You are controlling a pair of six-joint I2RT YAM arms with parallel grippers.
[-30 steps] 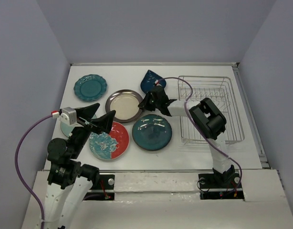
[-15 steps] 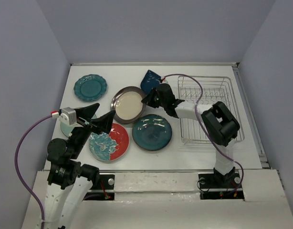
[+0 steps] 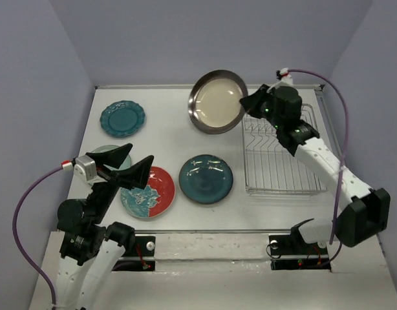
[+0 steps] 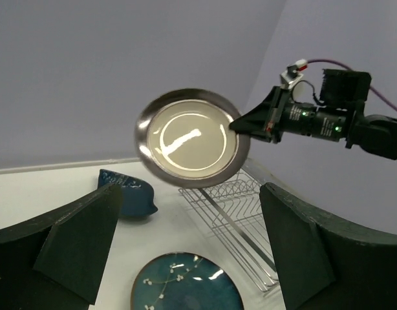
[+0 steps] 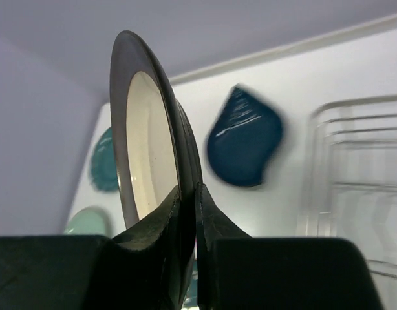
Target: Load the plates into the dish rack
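My right gripper [image 3: 248, 102] is shut on the rim of the cream plate with dark rim [image 3: 217, 101]. It holds the plate tilted on edge, high above the table, just left of the silver wire dish rack [image 3: 282, 155]. In the right wrist view the fingertips [image 5: 185, 194] pinch the plate's edge [image 5: 143, 142]. The dark blue leaf plate [image 5: 244, 139] lies below and is hidden in the top view. The scalloped teal [image 3: 122, 119], glossy dark teal [image 3: 206, 179] and red-and-light-blue [image 3: 150, 194] plates lie flat. My left gripper [image 3: 130, 165] is open and empty above the pale mint plate [image 5: 88, 221].
The rack stands empty at the right of the white table, close to the right wall. Purple walls enclose the back and both sides. The left wrist view shows the raised plate [image 4: 191, 139], the rack [image 4: 250, 213] and the dark teal plate [image 4: 189, 284].
My right arm has lifted the cream plate off the table and carried it up and right toward the rack, tilting it on edge. My left gripper stayed open and shifted slightly.
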